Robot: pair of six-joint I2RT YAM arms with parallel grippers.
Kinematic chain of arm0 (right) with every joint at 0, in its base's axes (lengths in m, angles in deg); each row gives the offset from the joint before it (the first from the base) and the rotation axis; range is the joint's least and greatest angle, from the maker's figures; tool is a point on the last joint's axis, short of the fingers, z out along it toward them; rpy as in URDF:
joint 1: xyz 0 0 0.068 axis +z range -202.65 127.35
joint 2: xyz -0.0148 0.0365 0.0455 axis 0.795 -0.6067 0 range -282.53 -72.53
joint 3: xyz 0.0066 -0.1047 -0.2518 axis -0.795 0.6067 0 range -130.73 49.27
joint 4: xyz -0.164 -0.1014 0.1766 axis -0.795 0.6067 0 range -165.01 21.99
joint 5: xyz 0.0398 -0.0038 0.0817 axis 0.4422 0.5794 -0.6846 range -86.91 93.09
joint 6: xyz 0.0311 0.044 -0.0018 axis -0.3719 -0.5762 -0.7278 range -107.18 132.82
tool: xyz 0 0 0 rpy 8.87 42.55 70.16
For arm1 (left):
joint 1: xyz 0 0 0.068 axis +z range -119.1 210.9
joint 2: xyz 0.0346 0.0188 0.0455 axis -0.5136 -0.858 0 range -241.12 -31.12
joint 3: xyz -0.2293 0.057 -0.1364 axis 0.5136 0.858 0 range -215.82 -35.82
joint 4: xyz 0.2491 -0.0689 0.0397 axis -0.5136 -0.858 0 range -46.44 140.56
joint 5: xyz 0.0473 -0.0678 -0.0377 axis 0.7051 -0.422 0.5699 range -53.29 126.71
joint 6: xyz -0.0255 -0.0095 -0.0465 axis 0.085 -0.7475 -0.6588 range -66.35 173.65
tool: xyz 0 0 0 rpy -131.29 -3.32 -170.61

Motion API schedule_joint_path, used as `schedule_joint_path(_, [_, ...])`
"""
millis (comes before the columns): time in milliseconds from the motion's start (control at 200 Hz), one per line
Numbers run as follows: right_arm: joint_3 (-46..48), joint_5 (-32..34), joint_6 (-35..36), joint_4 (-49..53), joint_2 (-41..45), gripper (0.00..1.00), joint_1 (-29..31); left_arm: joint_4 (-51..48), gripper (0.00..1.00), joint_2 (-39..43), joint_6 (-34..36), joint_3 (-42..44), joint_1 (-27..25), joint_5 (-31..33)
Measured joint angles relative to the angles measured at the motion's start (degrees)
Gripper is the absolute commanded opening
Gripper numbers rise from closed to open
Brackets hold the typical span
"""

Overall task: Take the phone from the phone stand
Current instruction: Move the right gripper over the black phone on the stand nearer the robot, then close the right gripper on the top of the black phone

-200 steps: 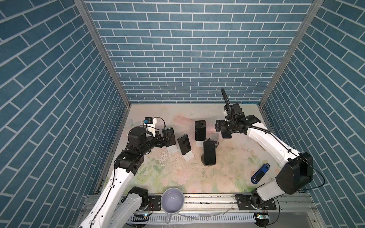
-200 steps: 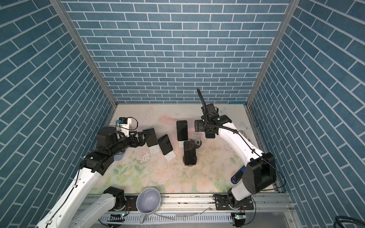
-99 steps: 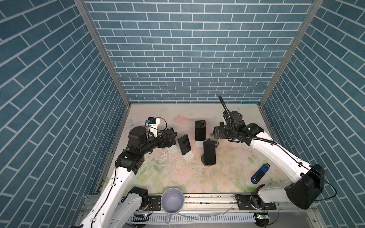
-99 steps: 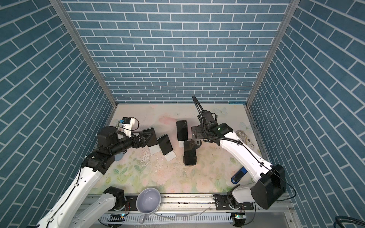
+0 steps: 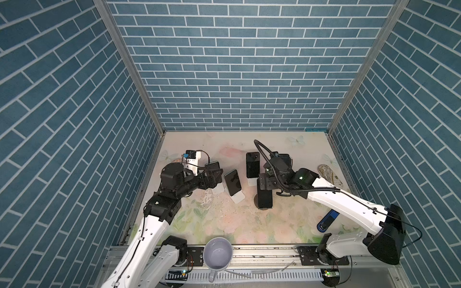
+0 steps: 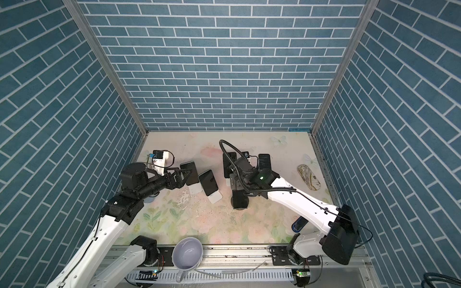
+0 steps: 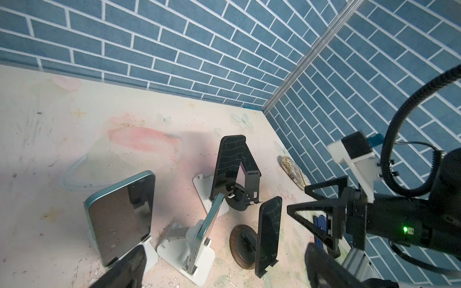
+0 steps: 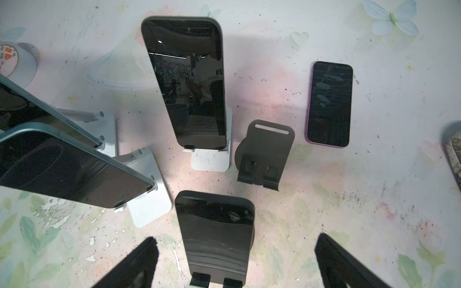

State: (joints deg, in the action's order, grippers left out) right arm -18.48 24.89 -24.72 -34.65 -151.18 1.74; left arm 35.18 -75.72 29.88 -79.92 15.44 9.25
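Our right tool has come down from the back and now hangs wide open over the dark phone, which sits up on its round phone stand in the middle of the tabletop. We see a purple phone lying flat at 1 o'clock from it. Our left tool is wide open by a blue-green phone at 10 o'clock.

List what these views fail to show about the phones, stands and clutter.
- Contact between left gripper and leftmost phone: unclear; fingers overlap it in both top views.
- An empty stand: hidden behind the right arm in both top views.
- A blue object: partly under the right arm in both top views; identity unclear.
- A white roll: cut off by the right wrist view's edge; label unreadable.
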Motion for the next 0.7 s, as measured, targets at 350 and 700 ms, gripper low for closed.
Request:
schedule_joint_path(350, [1.6,3.9,-6.7,-0.6,-5.9,0.99,5.5,1.1,1.0,-0.3,-1.3,0.9,-0.1,1.5])
schedule_joint_path(700, [2.8,4.5,-9.2,-1.7,-10.1,0.96,6.3,1.4,1.0,-0.4,-1.3,1.1,-0.1,1.7])
